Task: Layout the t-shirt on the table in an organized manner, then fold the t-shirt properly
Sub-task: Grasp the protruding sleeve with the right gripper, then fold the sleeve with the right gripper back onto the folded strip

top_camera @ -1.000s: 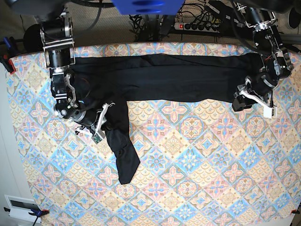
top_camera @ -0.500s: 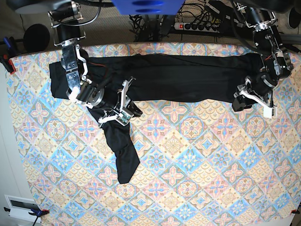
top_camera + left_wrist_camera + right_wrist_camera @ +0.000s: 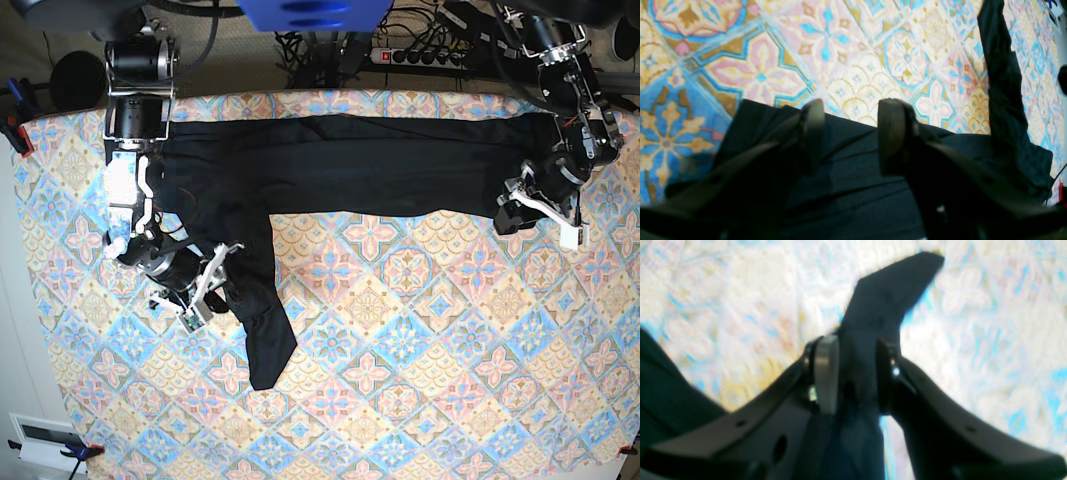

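Note:
The black t-shirt (image 3: 340,160) lies stretched in a long band along the far side of the table (image 3: 420,330), and one sleeve (image 3: 262,320) trails toward the front. My right gripper (image 3: 205,290) is at that sleeve's left edge. In the right wrist view its jaws (image 3: 855,373) stand apart, open, with nothing held between the fingers. My left gripper (image 3: 512,212) hovers at the shirt's right end. It is open (image 3: 851,136) just over the cloth's edge (image 3: 853,200), gripping nothing.
A power strip (image 3: 425,55) and cables lie behind the table's far edge. Clamps (image 3: 15,130) hold the tablecloth at the left edge. A white box (image 3: 45,440) sits off the front left corner.
My right arm swung right over the shirt and came back to the sleeve's left side, and its jaws have parted. The left arm has not moved.

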Motion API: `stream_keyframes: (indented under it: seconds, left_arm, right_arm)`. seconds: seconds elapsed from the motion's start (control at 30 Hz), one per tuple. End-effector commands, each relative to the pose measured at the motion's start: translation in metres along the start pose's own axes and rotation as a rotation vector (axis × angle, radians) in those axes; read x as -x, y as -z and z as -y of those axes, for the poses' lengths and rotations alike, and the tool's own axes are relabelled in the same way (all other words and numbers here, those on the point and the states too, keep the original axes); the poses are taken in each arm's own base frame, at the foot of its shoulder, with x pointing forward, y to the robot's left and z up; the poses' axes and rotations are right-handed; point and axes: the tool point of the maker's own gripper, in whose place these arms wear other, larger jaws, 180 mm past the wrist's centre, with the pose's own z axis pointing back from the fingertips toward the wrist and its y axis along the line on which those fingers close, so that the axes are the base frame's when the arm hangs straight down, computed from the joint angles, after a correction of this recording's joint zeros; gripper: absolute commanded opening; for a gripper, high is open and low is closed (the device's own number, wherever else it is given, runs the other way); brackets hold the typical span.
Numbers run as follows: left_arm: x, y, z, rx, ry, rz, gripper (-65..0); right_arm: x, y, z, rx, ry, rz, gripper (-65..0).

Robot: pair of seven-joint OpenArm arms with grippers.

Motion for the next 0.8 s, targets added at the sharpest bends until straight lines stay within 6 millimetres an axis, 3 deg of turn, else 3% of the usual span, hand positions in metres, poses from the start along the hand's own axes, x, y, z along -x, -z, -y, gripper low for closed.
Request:
stream_keyframes:
  seconds: [0.0,0.27,0.43,0.57,0.77]
  left_arm:
    - [-0.014,-0.003,0.003,0.012,0.018,0.041,-39.5]
    - [-0.004,0.003,-0.009,0.001,-0.027,0.013,-39.5]
    - [-0.005,0.003,-0.008,0.002,-0.026,0.017,-39.5]
    - [-0.012,0.005,-0.004,0.011,-0.019,0.028,-39.5]
    - [-0.008,0.010,0.003,0.029,-0.008,0.011,-39.5]
  right_arm:
    - [-0.015,-0.004,0.014,0.020,-0.015,0.033,-44.6]
    - [0.005,0.008,0.030,0.016,0.064,0.004,-44.2]
    - [0.030,0.015,0.030,0.003,0.118,-0.048,-36.7]
    - [0.037,0.018,0.030,-0.002,0.145,-0.046,-34.1]
    - [0.052,0.032,0.005,-0.069,0.122,-0.088,-34.1]
